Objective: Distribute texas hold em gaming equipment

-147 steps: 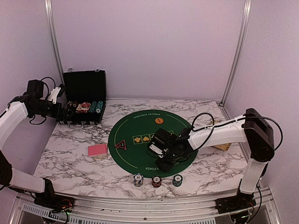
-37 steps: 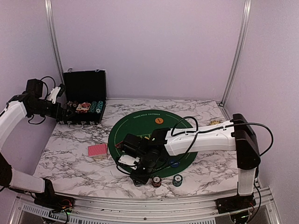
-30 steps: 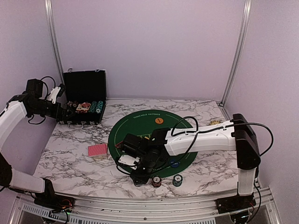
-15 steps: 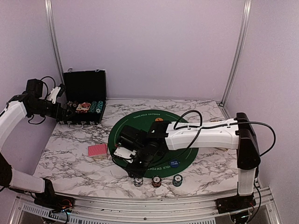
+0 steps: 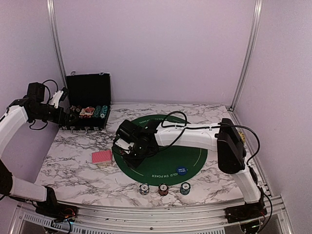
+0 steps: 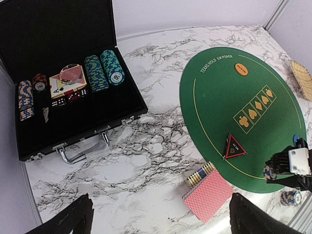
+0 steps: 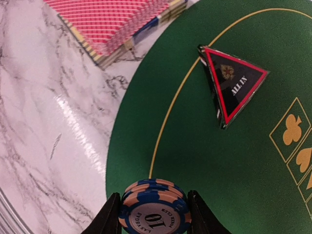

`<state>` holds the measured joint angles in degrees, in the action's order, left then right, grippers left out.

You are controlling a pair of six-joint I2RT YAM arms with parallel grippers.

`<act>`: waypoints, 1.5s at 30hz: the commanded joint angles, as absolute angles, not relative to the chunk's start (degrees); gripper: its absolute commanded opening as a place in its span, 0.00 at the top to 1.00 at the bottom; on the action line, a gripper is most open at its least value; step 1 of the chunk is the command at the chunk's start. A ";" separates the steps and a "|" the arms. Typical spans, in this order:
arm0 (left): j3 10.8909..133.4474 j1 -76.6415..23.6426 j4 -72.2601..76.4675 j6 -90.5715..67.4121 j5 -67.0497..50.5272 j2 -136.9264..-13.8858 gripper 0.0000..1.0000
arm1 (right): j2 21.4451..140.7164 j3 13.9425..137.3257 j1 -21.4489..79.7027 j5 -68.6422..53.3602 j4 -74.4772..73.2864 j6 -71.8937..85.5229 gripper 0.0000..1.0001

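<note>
right wrist view: our right fingers (image 7: 109,217) clamp a small stack of blue-and-orange poker chips (image 7: 153,209), the top face marked 10, above the edge of the green felt mat (image 7: 195,161), where felt meets the marble counter (image 7: 48,122). beyond the chips, the red-rimmed black triangle (image 7: 234,85), lettered "all in", lies flat on the felt just inside the yellow line. the red-backed playing cards (image 7: 117,19) sit stacked on the counter just off the mat, near the triangle.

from the top external camera we see the right arm (image 5: 195,134) stretched across the mat to its left side. three chip piles (image 5: 163,189) stand in a row on the counter just off the mat's near edge, and the blue button disc (image 5: 181,170) rests on the felt close to that edge.

in the left wrist view our left fingers (image 6: 73,219) hang spread wide and empty above the counter beside the open black case (image 6: 29,141). inside the case, rows of chips (image 6: 105,68) stand on edge next to more cards and a few dice. the orange button disc (image 6: 241,69) lies on the far part of the mat under the printed title, and the tan slatted wooden object (image 6: 302,78) shows at the right border, off the felt.
</note>
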<state>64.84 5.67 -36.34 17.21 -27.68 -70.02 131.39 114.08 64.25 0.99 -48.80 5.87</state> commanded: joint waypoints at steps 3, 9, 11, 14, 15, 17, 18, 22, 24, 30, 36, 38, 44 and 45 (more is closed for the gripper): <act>65.48 5.79 -37.63 17.92 -29.24 -68.91 0.01 | 137.93 122.12 61.02 3.49 -45.22 7.80 0.82; 65.73 5.80 -37.70 18.21 -29.09 -68.99 0.01 | 141.66 124.36 60.12 2.15 -44.21 8.87 0.81; 65.74 5.80 -37.70 18.22 -29.01 -69.14 0.01 | 142.35 124.29 60.12 1.90 -44.21 8.79 0.81; 65.57 5.80 -37.68 18.22 -29.15 -69.09 0.01 | 142.34 123.74 60.13 1.61 -44.17 8.95 0.81; 65.50 5.80 -37.70 18.20 -29.12 -69.13 0.01 | 142.16 123.49 60.12 1.49 -44.08 8.96 0.81; 65.48 5.80 -37.69 18.19 -29.16 -69.20 0.01 | 141.80 123.08 60.13 1.25 -43.87 8.96 0.80; 65.48 5.80 -37.70 18.20 -29.14 -69.25 0.01 | 141.70 122.93 60.12 1.16 -43.94 8.99 0.79; 65.57 5.80 -37.69 18.12 -29.09 -69.15 0.01 | 140.81 121.81 60.12 1.47 -43.84 9.14 0.79; 65.48 5.80 -37.70 18.17 -29.13 -69.02 0.01 | 139.98 120.51 60.08 1.70 -43.32 9.22 0.79; 65.33 5.80 -37.69 18.08 -29.27 -68.97 0.01 | 138.81 118.14 60.12 1.68 -42.67 9.25 0.74; 65.43 5.80 -37.70 18.02 -29.25 -68.92 0.01 | 139.04 118.41 60.13 1.90 -42.31 9.31 0.47; 65.48 5.80 -37.63 18.06 -29.19 -68.89 0.01 | 139.06 118.57 60.11 2.20 -42.42 9.24 0.44; 65.57 5.80 -37.65 17.93 -29.61 -69.08 0.01 | 137.73 119.43 60.14 4.31 -43.34 8.67 0.39; 65.57 5.75 -37.70 17.83 -29.69 -69.10 0.01 | 137.32 119.53 60.12 4.75 -43.50 8.58 0.39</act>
<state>64.86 5.67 -36.34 17.41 -28.14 -70.02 140.22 118.76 60.01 2.11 -42.13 8.78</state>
